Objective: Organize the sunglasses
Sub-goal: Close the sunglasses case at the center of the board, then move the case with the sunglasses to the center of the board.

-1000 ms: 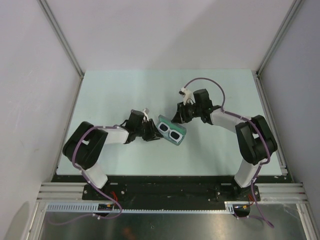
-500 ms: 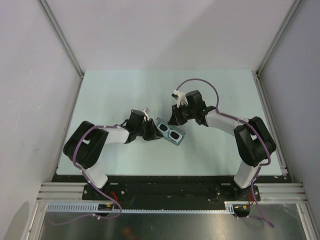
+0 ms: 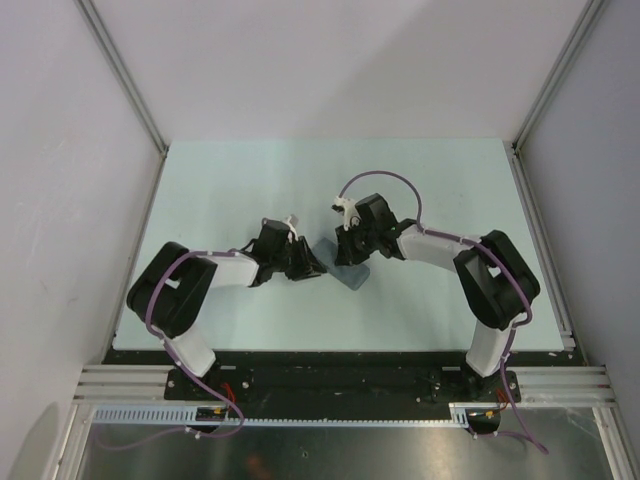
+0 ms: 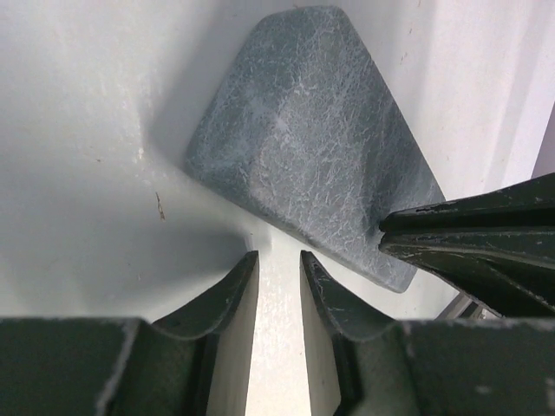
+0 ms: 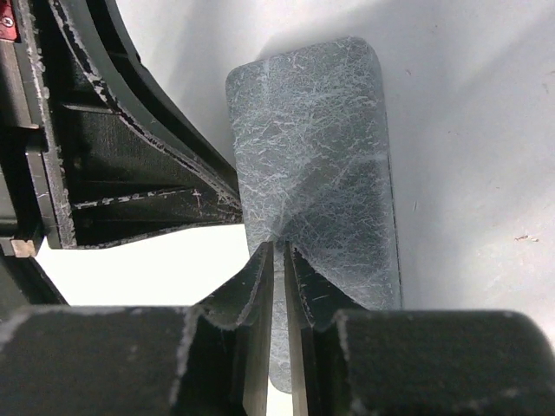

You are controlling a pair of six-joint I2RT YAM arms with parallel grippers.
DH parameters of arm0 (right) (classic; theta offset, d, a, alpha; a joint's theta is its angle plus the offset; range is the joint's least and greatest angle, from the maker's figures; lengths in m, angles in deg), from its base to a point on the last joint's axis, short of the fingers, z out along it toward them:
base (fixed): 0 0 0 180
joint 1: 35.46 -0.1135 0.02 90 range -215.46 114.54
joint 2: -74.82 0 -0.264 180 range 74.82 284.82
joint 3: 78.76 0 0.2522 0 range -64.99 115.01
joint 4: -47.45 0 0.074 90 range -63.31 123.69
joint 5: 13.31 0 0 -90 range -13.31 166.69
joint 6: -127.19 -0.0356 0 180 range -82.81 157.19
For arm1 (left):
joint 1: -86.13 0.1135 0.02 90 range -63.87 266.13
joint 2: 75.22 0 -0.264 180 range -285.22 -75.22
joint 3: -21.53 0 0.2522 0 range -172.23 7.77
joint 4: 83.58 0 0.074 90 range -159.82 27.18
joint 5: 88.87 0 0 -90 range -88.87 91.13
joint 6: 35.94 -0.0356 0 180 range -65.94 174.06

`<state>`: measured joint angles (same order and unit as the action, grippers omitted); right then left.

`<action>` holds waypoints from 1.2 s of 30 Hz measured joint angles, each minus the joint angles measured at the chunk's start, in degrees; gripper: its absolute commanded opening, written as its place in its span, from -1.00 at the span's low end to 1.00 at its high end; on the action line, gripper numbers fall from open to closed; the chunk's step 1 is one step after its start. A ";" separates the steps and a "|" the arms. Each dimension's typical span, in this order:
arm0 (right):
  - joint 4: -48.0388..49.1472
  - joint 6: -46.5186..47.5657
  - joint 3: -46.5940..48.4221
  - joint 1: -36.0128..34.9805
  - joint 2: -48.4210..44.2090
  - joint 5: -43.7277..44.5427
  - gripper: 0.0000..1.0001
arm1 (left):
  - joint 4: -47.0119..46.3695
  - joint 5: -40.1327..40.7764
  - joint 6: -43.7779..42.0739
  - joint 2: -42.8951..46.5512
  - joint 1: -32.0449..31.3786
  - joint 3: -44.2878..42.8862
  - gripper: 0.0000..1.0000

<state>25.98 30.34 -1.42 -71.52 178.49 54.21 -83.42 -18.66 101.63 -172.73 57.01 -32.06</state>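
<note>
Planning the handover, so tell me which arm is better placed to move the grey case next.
Right, as I judge it: the right pincer is shut, its tips on top of the grey case. The left pincer stands just short of it, jaws apart, only table between them.

From above, the light is bright, even and diffuse: the pale tabletop (image 3: 250, 180) shows no glare, and only short, soft shadows lie under the arms (image 3: 220, 268). The lower left corner of that frame washes out to a pale smear. In the left wrist view the grey case (image 4: 303, 147) is sharp in its texture and throws a soft shadow to its left, while the left fingers (image 4: 227, 303) along the bottom edge are dark and blurred. In the right wrist view the right fingers (image 5: 247, 290) are equally dark and soft, and a patch at lower left is blown out white.
</note>
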 measured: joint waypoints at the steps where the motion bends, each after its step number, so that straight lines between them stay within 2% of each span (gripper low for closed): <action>1: 0.02 -0.17 0.00 0.07 0.00 0.02 -0.70 | -0.04 0.11 0.00 0.00 0.00 0.00 -0.36; 5: 0.09 -0.24 0.00 -0.26 0.00 0.63 -0.70 | -0.13 0.55 -0.02 0.28 0.00 0.17 -0.35; 8: 0.09 -0.83 0.00 -0.44 -0.13 1.18 -0.58 | 0.13 1.66 -0.24 1.84 0.00 1.29 -0.29; 9: 0.07 -1.09 0.00 -0.61 -0.28 1.55 -0.41 | 0.52 2.01 -0.59 2.69 0.00 1.75 -0.26; 11: -0.02 -1.49 -0.02 -1.01 -0.79 2.43 -0.23 | 1.79 3.15 -1.44 5.07 -0.02 2.64 -0.17; 12: -0.13 -1.46 -0.09 -1.20 -1.46 3.56 -0.04 | 3.04 3.91 -1.99 7.26 0.00 3.08 -0.13; 14: -0.22 -1.38 -0.24 -1.55 -2.91 4.61 0.14 | 4.85 5.40 -3.15 11.10 0.00 3.23 0.00; 15: -0.31 -0.90 -0.33 -1.66 -3.96 5.31 0.33 | 6.21 6.54 -4.22 13.77 0.00 3.23 0.06; 17: -0.48 0.48 -0.35 -1.60 -6.58 6.43 0.55 | 8.31 9.16 -6.08 19.82 0.00 3.23 0.32; 18: -0.48 1.29 -0.35 -1.60 -7.78 7.06 0.99 | 9.14 10.43 -6.99 22.88 0.02 3.23 0.43; 19: -0.52 2.19 -0.35 -1.57 -8.76 7.54 0.99 | 10.19 11.96 -7.76 25.79 0.07 3.21 0.68; 22: -1.22 5.33 -0.33 -1.42 -10.10 9.70 0.99 | 13.64 16.96 -10.12 33.75 0.68 2.99 0.99; 30: -6.16 11.78 -0.04 -1.51 -8.26 12.52 0.99 | 21.62 27.26 -16.35 46.53 4.79 1.03 1.00; 36: -9.16 15.19 2.69 -4.33 -2.40 12.61 0.99 | 24.20 29.24 -19.65 49.27 6.64 -0.79 1.00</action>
<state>16.82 45.53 1.26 -75.85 176.09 66.82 -59.23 10.58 81.98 -123.47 63.65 -32.85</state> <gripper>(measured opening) 0.993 0.996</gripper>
